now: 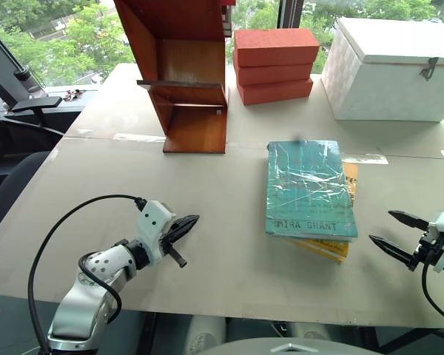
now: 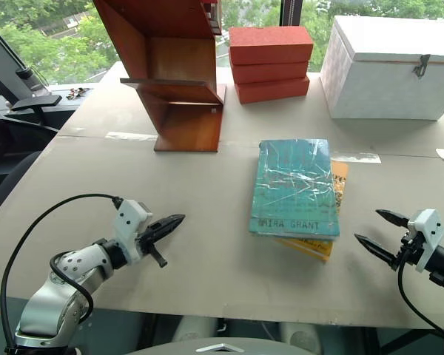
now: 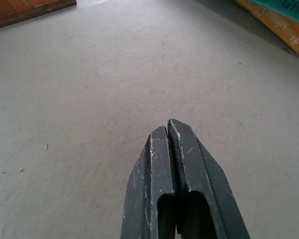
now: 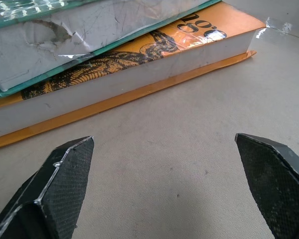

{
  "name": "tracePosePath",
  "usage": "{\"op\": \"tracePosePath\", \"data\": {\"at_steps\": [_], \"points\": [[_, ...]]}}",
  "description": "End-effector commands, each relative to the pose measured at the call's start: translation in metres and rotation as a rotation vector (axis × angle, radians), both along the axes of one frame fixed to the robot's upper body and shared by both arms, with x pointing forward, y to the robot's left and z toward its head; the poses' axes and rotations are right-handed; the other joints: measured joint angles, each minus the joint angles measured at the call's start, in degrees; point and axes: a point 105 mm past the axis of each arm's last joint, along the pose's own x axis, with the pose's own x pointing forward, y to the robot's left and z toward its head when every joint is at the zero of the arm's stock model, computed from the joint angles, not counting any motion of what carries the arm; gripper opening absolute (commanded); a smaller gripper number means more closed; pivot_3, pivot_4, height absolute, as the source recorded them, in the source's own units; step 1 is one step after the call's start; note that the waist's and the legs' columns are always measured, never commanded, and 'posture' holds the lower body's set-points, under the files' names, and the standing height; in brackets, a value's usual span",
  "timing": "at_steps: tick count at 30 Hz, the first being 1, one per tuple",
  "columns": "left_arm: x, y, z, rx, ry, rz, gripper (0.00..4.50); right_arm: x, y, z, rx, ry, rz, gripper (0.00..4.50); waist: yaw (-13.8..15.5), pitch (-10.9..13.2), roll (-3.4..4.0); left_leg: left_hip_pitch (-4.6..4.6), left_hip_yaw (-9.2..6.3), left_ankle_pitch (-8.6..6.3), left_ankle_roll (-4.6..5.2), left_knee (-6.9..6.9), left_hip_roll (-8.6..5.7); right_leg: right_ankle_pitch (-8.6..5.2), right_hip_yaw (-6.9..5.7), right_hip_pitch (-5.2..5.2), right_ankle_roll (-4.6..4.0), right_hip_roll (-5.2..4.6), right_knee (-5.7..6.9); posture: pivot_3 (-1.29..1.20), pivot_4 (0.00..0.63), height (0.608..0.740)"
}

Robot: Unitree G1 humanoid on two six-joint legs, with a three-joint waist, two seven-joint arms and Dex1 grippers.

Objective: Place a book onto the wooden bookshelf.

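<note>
Nothing is placed yet: the teal-green plastic-wrapped hardcover book (image 1: 311,189) lies flat on a yellow-orange book (image 1: 333,246), near the tall reddish-brown wooden bookshelf (image 1: 183,74) and to its right. My right gripper (image 1: 399,235) hangs spread wide just right of that stack, gripping nothing. My left gripper (image 1: 182,228) is pinched closed and empty, so the grasp, lift and shelving all remain.

We see a teal book (image 1: 309,188) in shiny wrap with dark lettering, lying on a yellow-orange book (image 4: 139,64) patterned in black. The bookshelf (image 1: 185,74) is reddish-brown, the boxes (image 1: 275,65) orange-red, the chest (image 1: 392,68) white, the table (image 1: 229,244) grey-beige.
</note>
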Motion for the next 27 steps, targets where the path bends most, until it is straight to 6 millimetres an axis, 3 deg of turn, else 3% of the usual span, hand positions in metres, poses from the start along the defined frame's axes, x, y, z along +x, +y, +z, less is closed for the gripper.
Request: {"op": "tracePosePath", "data": {"at_steps": [1,27], "points": [[-0.001,0.0013,0.0117,0.004,-0.05,-0.003,0.02,0.0016,-0.0005,0.0076,-0.019,-0.018,0.013,4.5,0.0,0.0,0.0,0.0,0.0,0.0,0.0,0.0,0.0,0.0,0.0,0.0,0.0,0.0,0.0,0.0,0.15,0.72],[0.008,0.0037,0.0118,0.041,-0.061,-0.064,0.02,-0.0051,0.0017,0.0049,-0.003,-0.007,-0.039,4.5,0.0,0.0,0.0,-0.01,0.0,0.0,0.0,0.0,0.0,-0.01,0.0,-0.01,0.0,0.0,0.0,0.0,0.15,0.72]]}}
